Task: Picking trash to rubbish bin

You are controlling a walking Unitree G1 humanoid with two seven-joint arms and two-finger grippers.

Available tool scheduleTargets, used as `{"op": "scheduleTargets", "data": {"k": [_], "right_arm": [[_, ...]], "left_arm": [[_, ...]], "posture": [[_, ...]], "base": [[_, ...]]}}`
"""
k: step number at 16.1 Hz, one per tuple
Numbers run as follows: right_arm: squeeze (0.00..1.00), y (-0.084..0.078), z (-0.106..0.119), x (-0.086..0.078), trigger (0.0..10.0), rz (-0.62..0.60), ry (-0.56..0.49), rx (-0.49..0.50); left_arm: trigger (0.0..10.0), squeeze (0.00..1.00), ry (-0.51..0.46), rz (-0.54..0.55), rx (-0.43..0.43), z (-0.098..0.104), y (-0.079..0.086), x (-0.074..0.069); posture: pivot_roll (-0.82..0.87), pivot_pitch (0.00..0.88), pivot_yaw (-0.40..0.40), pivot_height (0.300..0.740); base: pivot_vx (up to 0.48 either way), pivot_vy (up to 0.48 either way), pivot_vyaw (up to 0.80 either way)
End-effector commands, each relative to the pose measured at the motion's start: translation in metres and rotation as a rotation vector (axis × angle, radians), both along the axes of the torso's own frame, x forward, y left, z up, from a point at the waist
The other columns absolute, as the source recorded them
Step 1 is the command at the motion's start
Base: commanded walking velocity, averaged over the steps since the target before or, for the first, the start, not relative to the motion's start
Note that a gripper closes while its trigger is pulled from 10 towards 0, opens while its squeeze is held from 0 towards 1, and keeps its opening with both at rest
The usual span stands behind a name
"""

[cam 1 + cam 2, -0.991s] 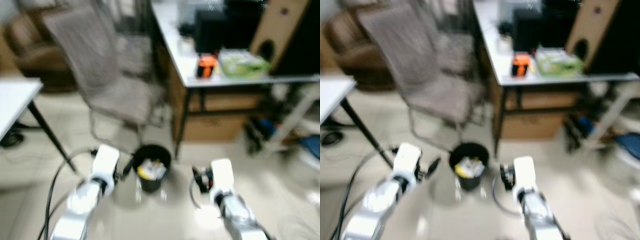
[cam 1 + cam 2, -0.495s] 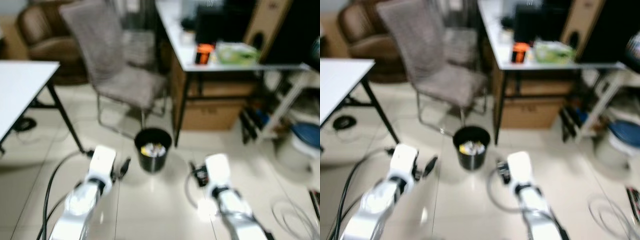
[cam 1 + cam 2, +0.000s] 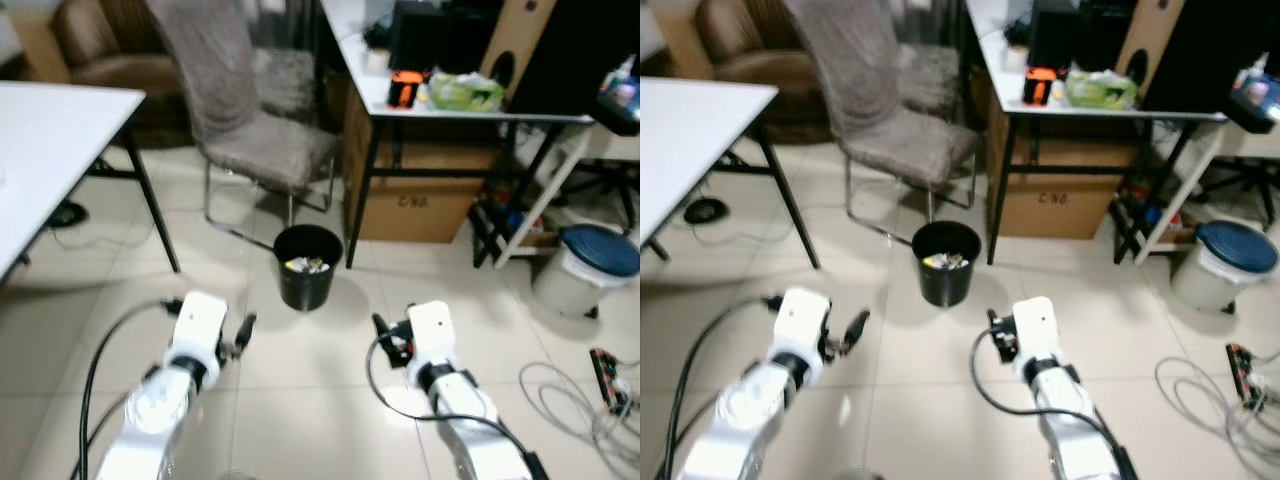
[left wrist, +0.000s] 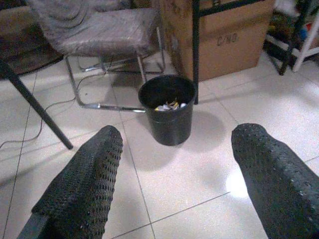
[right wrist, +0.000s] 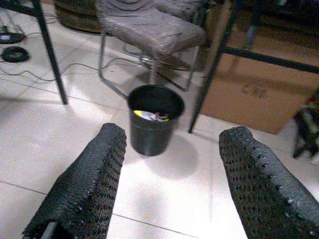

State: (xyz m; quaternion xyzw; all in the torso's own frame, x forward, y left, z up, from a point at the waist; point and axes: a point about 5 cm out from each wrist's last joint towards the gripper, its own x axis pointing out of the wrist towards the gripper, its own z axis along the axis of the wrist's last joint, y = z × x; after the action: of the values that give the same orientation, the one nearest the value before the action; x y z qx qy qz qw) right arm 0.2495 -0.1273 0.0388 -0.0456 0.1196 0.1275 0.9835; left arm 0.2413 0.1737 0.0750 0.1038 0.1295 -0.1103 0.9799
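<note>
We are holding both arms low over the tiled floor.
Our left gripper [image 4: 169,174] and right gripper [image 5: 172,174] are spreading wide, carrying nothing; between and beyond them the black rubbish bin [image 3: 308,266] is standing upright before the chair [image 3: 250,120], with trash [image 3: 305,264] lying inside.

Black rubbish bin [image 3: 308,266] stands upright, holding trash [image 3: 305,265].

The bin [image 3: 307,266] sits on the floor [image 3: 300,370] before the chair [image 3: 250,120], left of the box [image 3: 420,205] under the desk [image 3: 450,100].
</note>
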Motion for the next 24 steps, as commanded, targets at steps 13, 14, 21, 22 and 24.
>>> {"op": "scheduleTargets", "data": {"k": [13,14,21,22,24], "right_arm": [[0.00,0.020,0.048,0.025,10.0,0.131,-0.164,0.045],[0.00,0.020,0.048,0.026,10.0,0.136,-0.169,0.039],[0.00,0.022,0.054,0.022,10.0,0.158,-0.182,0.044],[0.00,0.024,0.053,0.021,10.0,0.178,-0.178,0.039],[0.00,0.027,0.052,0.021,10.0,0.196,-0.175,0.039]], "left_arm": [[10.0,0.00,-0.338,0.125,0.001,0.072,0.009,0.026],[10.0,0.00,-0.341,0.126,0.002,0.073,0.009,0.027],[10.0,0.00,-0.345,0.133,0.011,0.078,0.014,0.034],[10.0,0.00,-0.348,0.136,0.016,0.078,0.015,0.034],[10.0,0.00,-0.349,0.140,0.024,0.078,0.016,0.033]], "posture": [[0.01,0.000,-0.081,0.740],[0.01,0.000,-0.080,0.740],[0.00,0.000,-0.074,0.740],[0.00,0.000,-0.076,0.740],[0.01,0.000,-0.084,0.740]], "base": [[0.094,0.000,0.74],[0.322,0.000,0.68],[0.367,0.000,0.10],[0.394,0.000,0.80],[0.390,0.000,0.80]]}}
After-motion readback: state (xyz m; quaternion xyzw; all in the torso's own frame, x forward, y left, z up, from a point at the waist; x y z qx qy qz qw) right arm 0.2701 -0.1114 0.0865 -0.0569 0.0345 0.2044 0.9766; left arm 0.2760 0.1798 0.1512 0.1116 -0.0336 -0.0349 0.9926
